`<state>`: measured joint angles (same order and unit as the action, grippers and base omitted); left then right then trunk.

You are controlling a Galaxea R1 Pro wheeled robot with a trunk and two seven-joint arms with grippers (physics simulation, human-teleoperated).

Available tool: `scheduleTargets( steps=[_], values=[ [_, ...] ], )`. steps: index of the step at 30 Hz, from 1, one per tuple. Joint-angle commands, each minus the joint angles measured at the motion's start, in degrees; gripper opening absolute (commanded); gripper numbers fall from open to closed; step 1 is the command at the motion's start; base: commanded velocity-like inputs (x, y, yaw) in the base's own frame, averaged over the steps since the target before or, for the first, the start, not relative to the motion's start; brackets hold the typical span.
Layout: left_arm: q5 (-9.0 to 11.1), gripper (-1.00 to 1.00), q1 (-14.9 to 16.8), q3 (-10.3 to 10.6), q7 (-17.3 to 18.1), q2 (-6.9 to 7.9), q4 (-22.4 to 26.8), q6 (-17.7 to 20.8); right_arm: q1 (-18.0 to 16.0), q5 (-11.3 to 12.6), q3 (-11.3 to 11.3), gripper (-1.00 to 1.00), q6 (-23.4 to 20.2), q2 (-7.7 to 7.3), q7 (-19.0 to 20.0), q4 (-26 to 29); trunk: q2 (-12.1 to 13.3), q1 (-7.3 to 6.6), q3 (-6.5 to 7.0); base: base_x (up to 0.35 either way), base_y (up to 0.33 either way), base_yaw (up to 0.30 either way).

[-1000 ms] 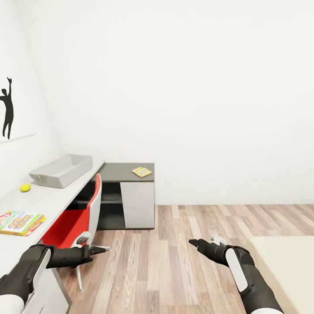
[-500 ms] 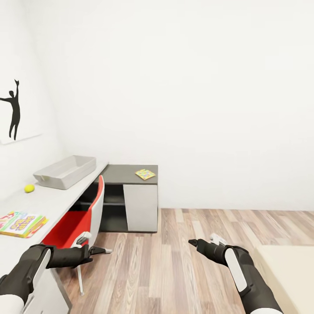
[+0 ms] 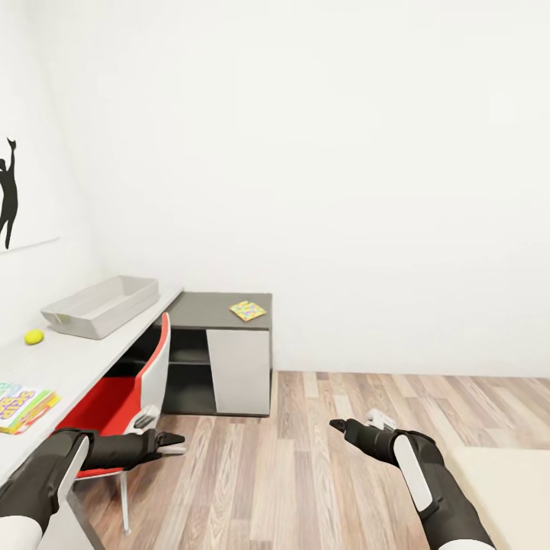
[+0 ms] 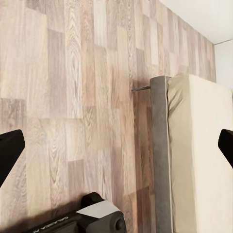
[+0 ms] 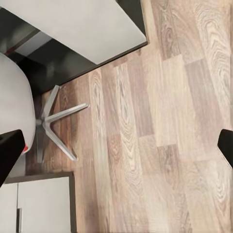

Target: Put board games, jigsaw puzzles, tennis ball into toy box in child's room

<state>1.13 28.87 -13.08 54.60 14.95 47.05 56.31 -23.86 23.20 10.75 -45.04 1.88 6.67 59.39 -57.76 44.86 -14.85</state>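
Black arms level over floor, left fingers (image 3: 174,441) spread, right fingers (image 3: 337,424) spread

On the desk (image 3: 84,359), the bin (image 3: 101,305) sits at the far end, the ball (image 3: 33,336) just before it, a game box (image 3: 23,405) at the near edge. A puzzle (image 3: 247,310) lies on the lower section. A chair (image 3: 126,397) stands beside the desk.

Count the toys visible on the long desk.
3: small yellow-green ball beside the light-grey bin; colourful game box at the frame's left edge; multicoloured jigsaw board on the dark-grey lower section. More may lie outside the view.
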Motion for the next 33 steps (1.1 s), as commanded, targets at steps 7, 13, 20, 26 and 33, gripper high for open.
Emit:
scheduleTargets(
  steps=[7,13,20,26,33],
  values=[
    [0.06,1.00,0.04,-0.07,0.05,-0.01,0.01,0.47,-0.05,-0.36,0.24,1.00,-0.31,0.13,0.45,0.02,-0.05,0.03,-0.08,0.231,-0.203,0.000],
    [0.03,1.00,0.04,-0.08,0.07,-0.01,-0.02,0.47,-0.05,-0.46,0.23,1.00,-0.26,0.14,0.45,-0.37,-0.05,0.03,-0.08,0.245,-0.101,0.000],
    [0.02,1.00,0.04,-0.10,0.08,-0.01,-0.02,0.47,-0.05,-0.51,0.17,1.00,-0.23,0.14,0.45,-1.46,-0.05,0.03,-0.45,0.250,-0.012,0.000],
    [0.02,1.00,0.04,-0.10,0.07,-0.01,-0.02,0.47,-0.05,-0.59,0.16,1.00,-0.26,0.14,0.25,-2.05,-0.05,0.03,-0.73,0.251,-0.001,0.000],
    [0.01,1.00,0.04,-0.07,0.00,-0.01,-0.02,0.47,-0.05,-0.59,0.15,1.00,-0.21,0.14,0.16,-2.15,-0.05,0.03,-0.75,0.251,0.000,0.000]
  ],
)
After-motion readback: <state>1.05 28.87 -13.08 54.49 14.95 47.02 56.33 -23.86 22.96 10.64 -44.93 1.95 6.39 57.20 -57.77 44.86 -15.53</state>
